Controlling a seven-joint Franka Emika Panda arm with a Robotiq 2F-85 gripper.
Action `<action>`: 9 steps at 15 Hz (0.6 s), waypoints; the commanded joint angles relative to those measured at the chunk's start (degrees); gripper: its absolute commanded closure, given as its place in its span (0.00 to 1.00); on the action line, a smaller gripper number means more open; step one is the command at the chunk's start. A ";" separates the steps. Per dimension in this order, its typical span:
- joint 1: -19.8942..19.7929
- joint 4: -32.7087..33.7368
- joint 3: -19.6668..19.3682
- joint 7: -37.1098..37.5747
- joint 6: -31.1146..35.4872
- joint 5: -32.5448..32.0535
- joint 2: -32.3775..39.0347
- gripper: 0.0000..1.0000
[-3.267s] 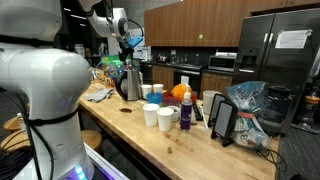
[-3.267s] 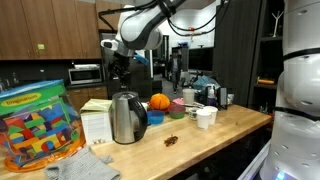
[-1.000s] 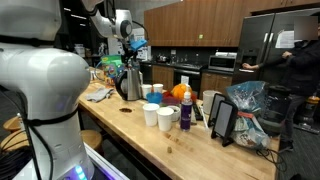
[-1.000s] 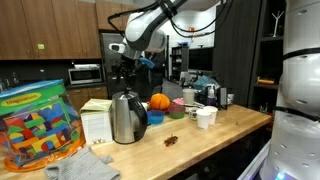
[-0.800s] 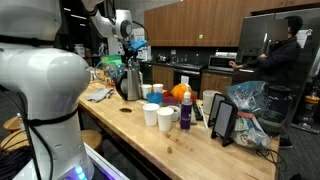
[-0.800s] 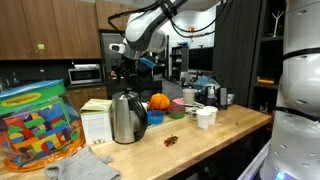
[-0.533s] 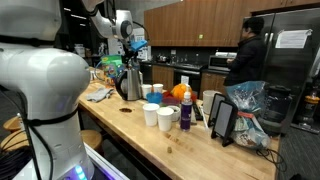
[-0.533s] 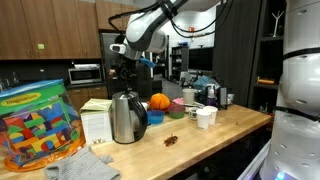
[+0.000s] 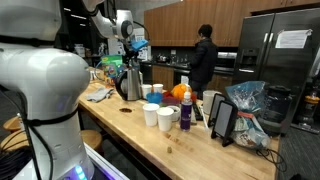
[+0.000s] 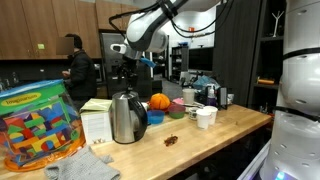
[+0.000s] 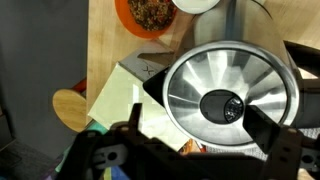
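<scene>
The hand (image 10: 123, 72) hangs empty and spread wide straight above the kettle (image 10: 126, 118) standing on the desk (image 10: 230, 125), and if it drops off-centre it could strike the lid knob (image 11: 222, 106) and shove the kettle into the box (image 11: 115, 100) at its 9 o'clock in the wrist view.

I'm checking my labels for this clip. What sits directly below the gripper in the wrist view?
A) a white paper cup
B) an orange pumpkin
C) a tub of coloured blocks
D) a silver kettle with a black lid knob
D: the wrist view looks straight down on the silver kettle and its black lid knob, with the open gripper hanging above it.
</scene>
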 commanded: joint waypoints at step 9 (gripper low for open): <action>-0.85 2.24 0.52 -2.60 -0.71 0.72 1.19 0.00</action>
